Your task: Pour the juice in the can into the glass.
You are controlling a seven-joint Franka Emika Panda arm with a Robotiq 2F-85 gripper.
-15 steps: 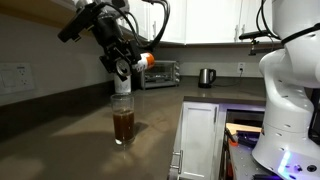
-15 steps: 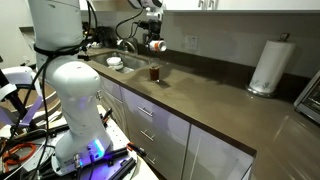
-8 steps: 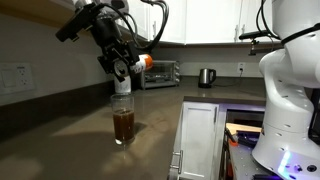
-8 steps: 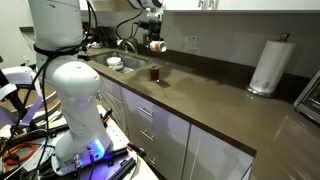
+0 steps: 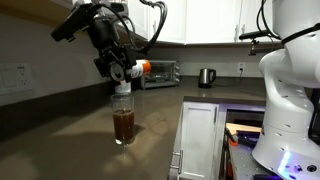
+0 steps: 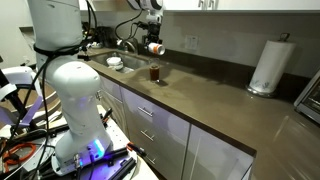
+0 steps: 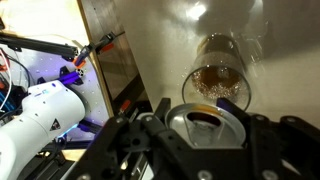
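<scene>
My gripper [image 5: 122,68] is shut on the can [image 5: 138,67] and holds it tipped on its side above the glass [image 5: 124,118]. The can's orange lower part points away from the glass, and it also shows orange in an exterior view [image 6: 156,46]. The glass stands upright on the dark counter [image 5: 70,140], partly filled with dark reddish-brown juice [image 5: 124,127]; it also shows in an exterior view [image 6: 155,72]. In the wrist view the can's silver top [image 7: 205,128] with its open mouth sits between my fingers [image 7: 152,140]. The glass rim and foamy juice [image 7: 219,82] lie just beyond it.
A steel kettle [image 5: 206,76] and a toaster oven [image 5: 161,72] stand at the back of the counter. A paper-towel roll [image 6: 267,66] stands farther along, and a sink [image 6: 112,62] lies to the left of the glass. A white robot base [image 5: 290,95] is beside the counter's edge.
My wrist has turned a little further and the can has dropped slightly towards the glass. The glass has not moved.
</scene>
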